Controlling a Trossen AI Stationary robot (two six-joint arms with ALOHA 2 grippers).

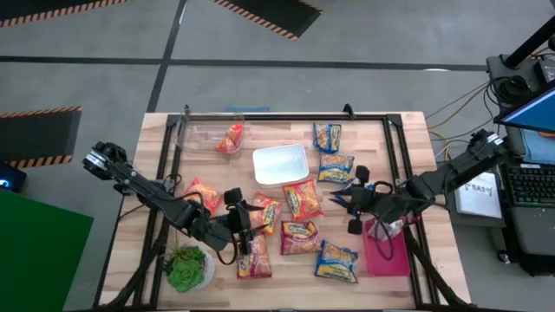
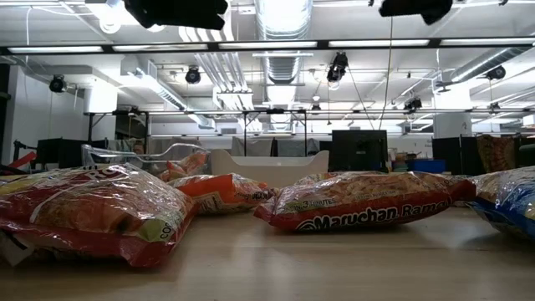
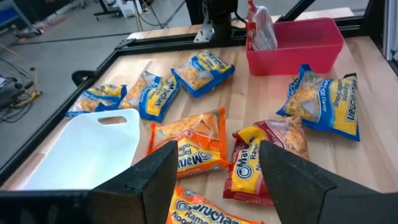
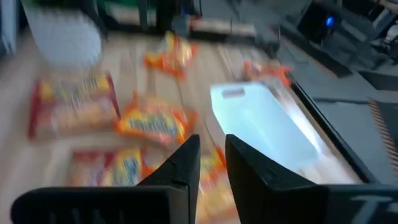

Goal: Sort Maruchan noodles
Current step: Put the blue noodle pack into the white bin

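left pincer (image 1: 245, 227): high over bench (image 1: 408, 139) above noodle packets (image 1: 303, 198), fingers wide | right pincer (image 1: 344, 198): high over bench, fingers narrow, empty

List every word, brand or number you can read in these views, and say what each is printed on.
"Maruchan Ramen": red crinkly plastic noodle packet, low view.
"Maruchan" (partly cut off): orange crinkly plastic noodle packet, left wrist view.
"Noodle Soup": blue crinkly plastic noodle packet, left wrist view.
Most other packet print and the right wrist view: too blurred to read.
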